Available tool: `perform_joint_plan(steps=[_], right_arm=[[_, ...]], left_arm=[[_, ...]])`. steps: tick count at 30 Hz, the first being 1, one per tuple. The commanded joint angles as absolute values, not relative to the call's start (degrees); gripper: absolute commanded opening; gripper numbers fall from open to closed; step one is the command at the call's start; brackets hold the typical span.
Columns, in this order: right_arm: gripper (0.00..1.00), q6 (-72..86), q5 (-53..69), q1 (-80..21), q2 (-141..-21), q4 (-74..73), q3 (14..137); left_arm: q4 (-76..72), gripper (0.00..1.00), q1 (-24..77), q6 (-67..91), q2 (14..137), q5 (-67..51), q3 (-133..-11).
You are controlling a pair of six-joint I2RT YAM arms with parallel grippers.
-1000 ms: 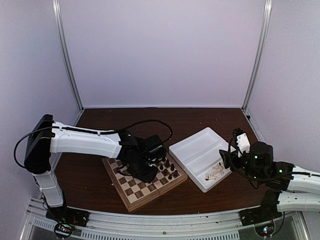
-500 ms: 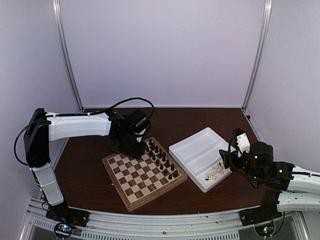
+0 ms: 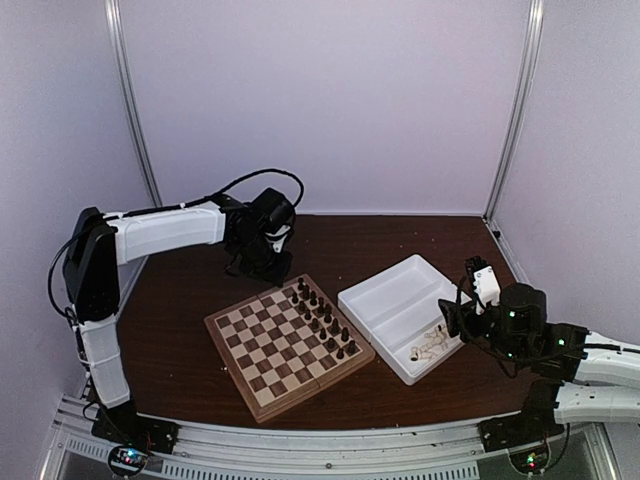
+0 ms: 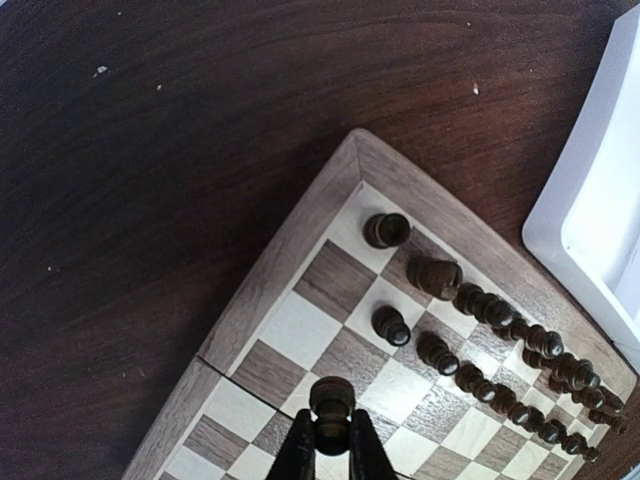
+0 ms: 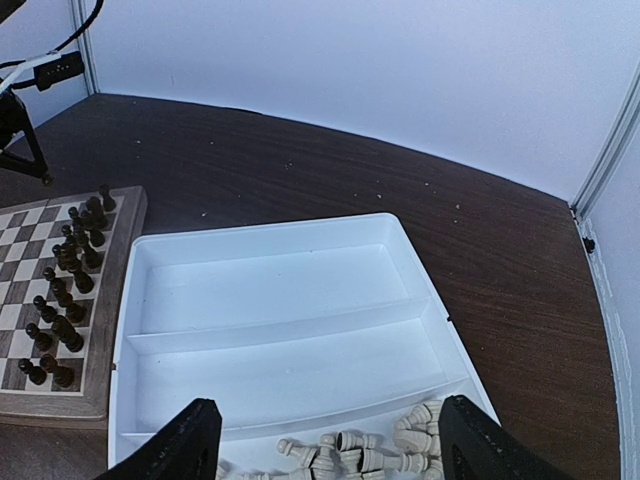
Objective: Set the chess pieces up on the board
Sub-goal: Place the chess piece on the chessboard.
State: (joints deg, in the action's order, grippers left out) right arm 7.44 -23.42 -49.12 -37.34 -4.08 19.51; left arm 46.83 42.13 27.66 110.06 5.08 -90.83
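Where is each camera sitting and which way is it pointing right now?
Top external: high behind the bases, facing the back wall; left arm, right arm, board, tray.
Left wrist: near the board's corner, looking down; left gripper shut on a dark piece.
Right wrist: low, looking across the tray to the back wall; open right gripper frames the bottom.
Shared: both wrist views show the board's standing dark pieces.

Checked wooden chessboard (image 3: 270,352) left of white plastic tray (image 3: 392,298); dark turned chessmen (image 3: 322,318) on board, cream chessmen (image 3: 431,345) in tray.
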Motion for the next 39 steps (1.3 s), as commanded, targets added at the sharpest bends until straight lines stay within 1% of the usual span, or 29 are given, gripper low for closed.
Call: perform_joint_plan(steps=[1,18,39], right_arm=[[0.78,7.6,-24.1,-48.9,-37.1,-3.2,19.2],[0.78,7.6,-24.0,-49.0,-37.0,-3.2,19.2],[0.78,7.6,-24.1,-49.0,-37.0,-3.2,19.2]], left_arm=[[47.6,0.03,41.3,25.3,112.4,4.4,-95.1],[47.9,0.03,40.4,24.9,117.8,2.6,-99.5],[46.8,0.03,40.2,24.8,120.9,1.5,-100.1]])
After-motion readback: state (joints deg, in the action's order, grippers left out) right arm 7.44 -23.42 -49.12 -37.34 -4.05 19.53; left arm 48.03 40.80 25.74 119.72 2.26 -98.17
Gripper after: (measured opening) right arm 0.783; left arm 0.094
